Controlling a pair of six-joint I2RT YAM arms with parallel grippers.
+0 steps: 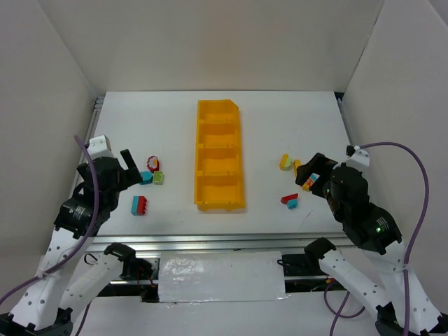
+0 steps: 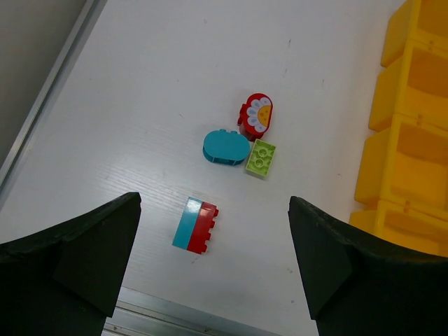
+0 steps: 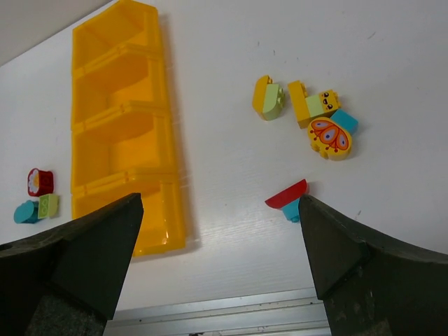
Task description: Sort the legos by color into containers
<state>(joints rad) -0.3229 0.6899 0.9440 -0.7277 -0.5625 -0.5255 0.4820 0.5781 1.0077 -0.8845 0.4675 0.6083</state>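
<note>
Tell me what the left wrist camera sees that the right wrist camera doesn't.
Only the left wrist: the teal-and-red brick. Only the right wrist: two yellow-and-green pieces, the yellow butterfly piece and the red wedge. Both: the yellow bin, plus the red flower brick, teal oval brick and light green brick.

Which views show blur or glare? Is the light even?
Top external view: even light, glare on the wrinkled white sheet. Left wrist view: small plastic bricks sharp, black left gripper blurred. Right wrist view: long yellow-orange plastic bin sharp, black right gripper blurred.
</note>
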